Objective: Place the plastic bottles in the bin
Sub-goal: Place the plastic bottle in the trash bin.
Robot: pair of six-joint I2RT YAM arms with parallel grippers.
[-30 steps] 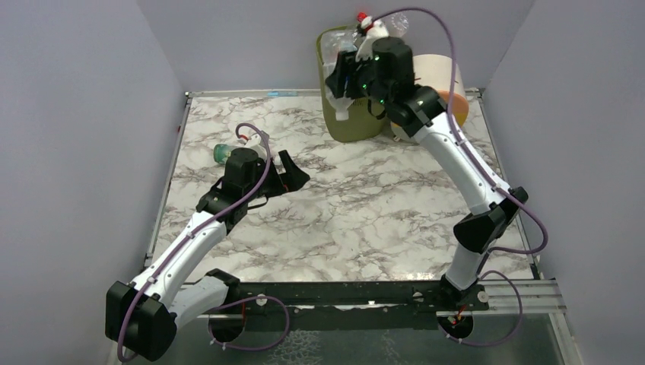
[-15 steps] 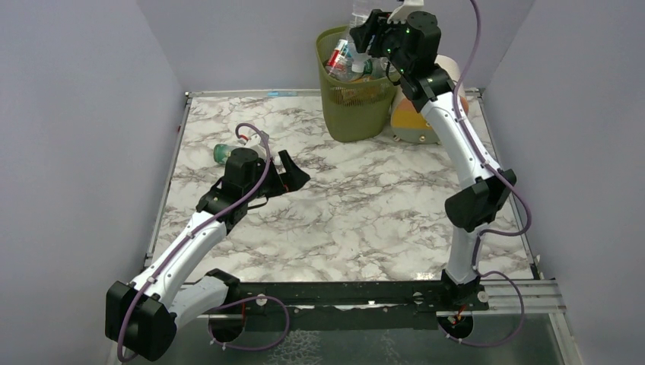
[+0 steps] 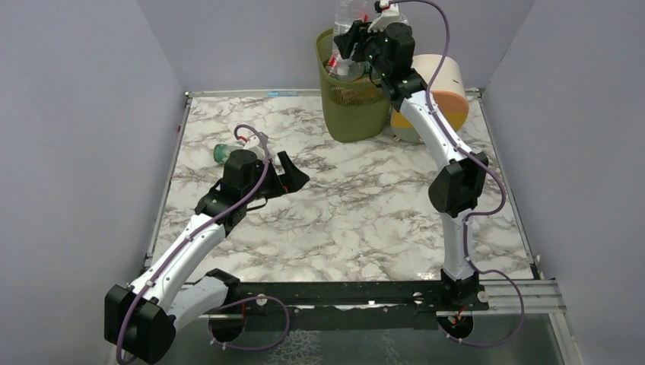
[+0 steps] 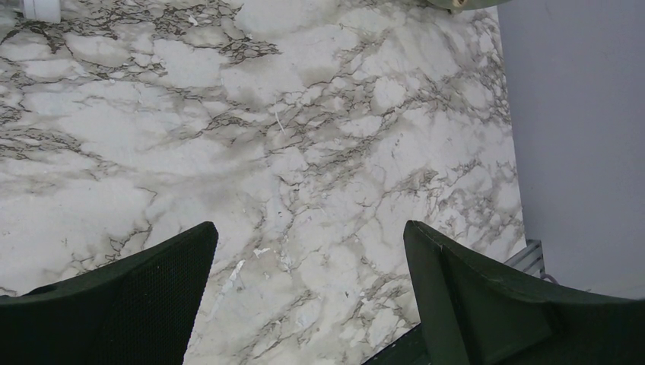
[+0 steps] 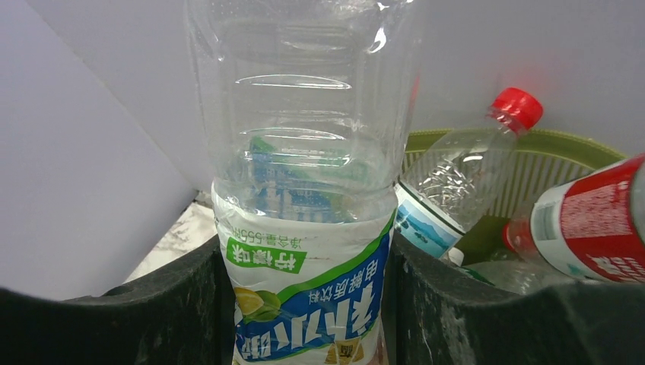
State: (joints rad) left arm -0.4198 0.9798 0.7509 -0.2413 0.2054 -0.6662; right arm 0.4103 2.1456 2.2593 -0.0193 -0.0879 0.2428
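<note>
I see the right gripper (image 5: 308, 304) clenching 1 green-labelled bottle (image 5: 304, 152) above the bin (image 5: 544, 163) — cap cut off; left gripper (image 4: 308, 243) spread wide.

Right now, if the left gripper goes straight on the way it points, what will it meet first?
The open left gripper points down at the bare marble table. It would probably touch that first; nothing else shows between its fingers.

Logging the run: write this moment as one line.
right gripper: shut on clear green-labelled plastic bottle, raised at olive-green mesh bin | left gripper: open, empty
</note>
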